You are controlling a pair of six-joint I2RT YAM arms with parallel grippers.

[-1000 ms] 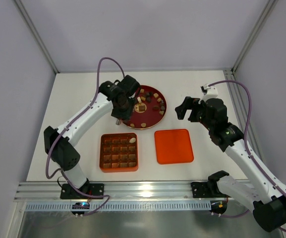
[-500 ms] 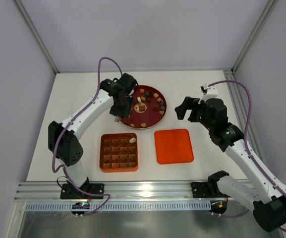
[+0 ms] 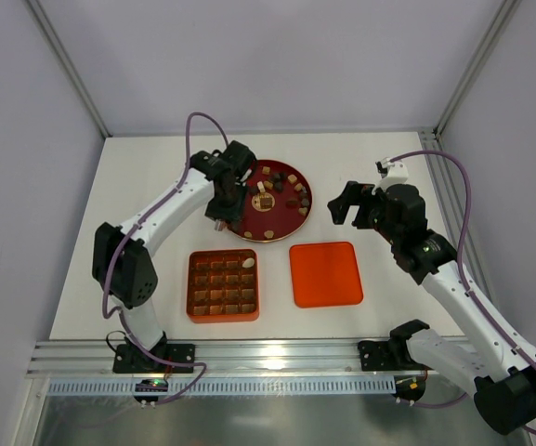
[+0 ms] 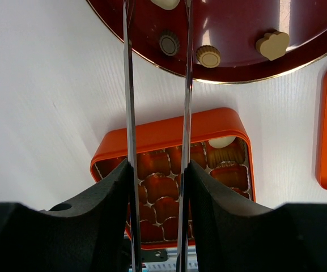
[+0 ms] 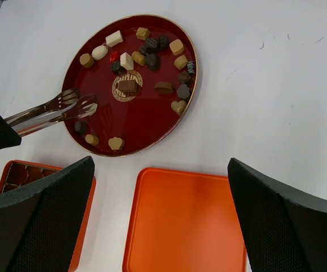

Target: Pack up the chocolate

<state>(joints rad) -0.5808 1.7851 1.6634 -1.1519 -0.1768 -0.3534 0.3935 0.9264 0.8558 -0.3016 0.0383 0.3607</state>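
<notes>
My left arm stretches forward with the elbow bent, wrist above the red plate's [image 5: 146, 123] left edge; my left gripper [image 4: 158, 170] pinches a pair of metal tongs [image 5: 50, 113], whose forked tips lie slightly apart at a cream piece near that edge; I cannot tell whether they touch it. My right arm is folded to the right of the plate, well apart, my right gripper [image 3: 346, 204] spread wide with nothing in it. The chocolate [image 5: 128, 86] lies scattered on the plate; one cream piece [image 4: 221, 141] sits in a corner cell of the orange box [image 4: 169, 122] just nearer me than the plate; the lid [image 5: 189, 218] lies beside the box. My left wrist view cuts off the tong tips; my fingers hide much of the box.
</notes>
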